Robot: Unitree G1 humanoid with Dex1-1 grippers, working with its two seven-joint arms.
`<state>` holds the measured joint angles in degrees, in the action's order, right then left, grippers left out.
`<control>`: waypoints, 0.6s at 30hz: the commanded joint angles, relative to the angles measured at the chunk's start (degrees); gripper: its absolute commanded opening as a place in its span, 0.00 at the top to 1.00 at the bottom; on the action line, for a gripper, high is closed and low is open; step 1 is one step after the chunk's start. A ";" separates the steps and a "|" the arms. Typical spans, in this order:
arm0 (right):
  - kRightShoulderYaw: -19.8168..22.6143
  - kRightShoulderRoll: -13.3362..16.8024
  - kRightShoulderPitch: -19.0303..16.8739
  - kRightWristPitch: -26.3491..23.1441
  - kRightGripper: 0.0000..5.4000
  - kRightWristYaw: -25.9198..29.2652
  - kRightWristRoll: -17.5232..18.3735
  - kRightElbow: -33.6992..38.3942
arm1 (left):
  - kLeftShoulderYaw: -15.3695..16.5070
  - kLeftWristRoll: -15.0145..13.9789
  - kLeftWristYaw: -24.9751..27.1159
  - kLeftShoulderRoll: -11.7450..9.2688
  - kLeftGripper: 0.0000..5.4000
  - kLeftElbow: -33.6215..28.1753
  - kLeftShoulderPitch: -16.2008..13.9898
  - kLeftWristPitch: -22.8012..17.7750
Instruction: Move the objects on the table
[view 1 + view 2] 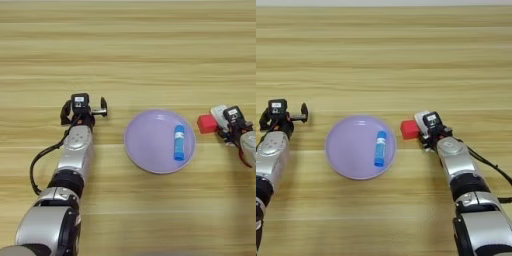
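A round lilac plate (150, 142) is seen near the middle of the light-wood worktop (128, 55). The short blue tube (178, 142) is laid flat on the right part of the plate, its length running toward and away from the robot, with its blue cap at the far end.

The small red cube (409, 129) is set on the worktop just right of the plate, apart from the rim. Directly to the cube's right, the right gripper (428, 131) is held low over the worktop, very close to the cube or touching it (which of the two cannot be settled from these views). A flat white piece (421, 120), probably the white bar, is seen at the gripper's far end, seemingly held between the jaws; only one end of it shows, so the grip cannot be told for certain.

The left gripper (85, 109) is parked above the worktop well left of the plate, away from all three objects. Its jaws are spread wide, one black finger (103, 106) being turned out to the right and the other to the left, with nothing between them.
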<state>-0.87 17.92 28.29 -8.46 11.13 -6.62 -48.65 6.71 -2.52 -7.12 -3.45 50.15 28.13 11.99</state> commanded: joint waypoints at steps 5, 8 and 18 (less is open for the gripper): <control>-1.60 0.02 1.66 -1.25 0.46 1.57 -0.83 -2.60 | -0.10 0.62 -0.35 -0.01 0.00 -0.27 0.52 0.24; -2.10 -0.04 1.56 -1.22 0.41 2.39 -0.93 -2.49 | -0.10 0.62 -0.36 -0.03 0.00 -0.32 0.48 0.24; -0.18 0.02 1.91 0.06 0.20 0.58 -0.01 -1.94 | -0.09 0.61 -0.35 -0.09 0.00 -0.35 0.44 0.22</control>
<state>-1.68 17.94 29.93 -8.25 11.90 -7.24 -50.39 6.64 -2.53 -7.22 -3.45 50.13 28.13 11.99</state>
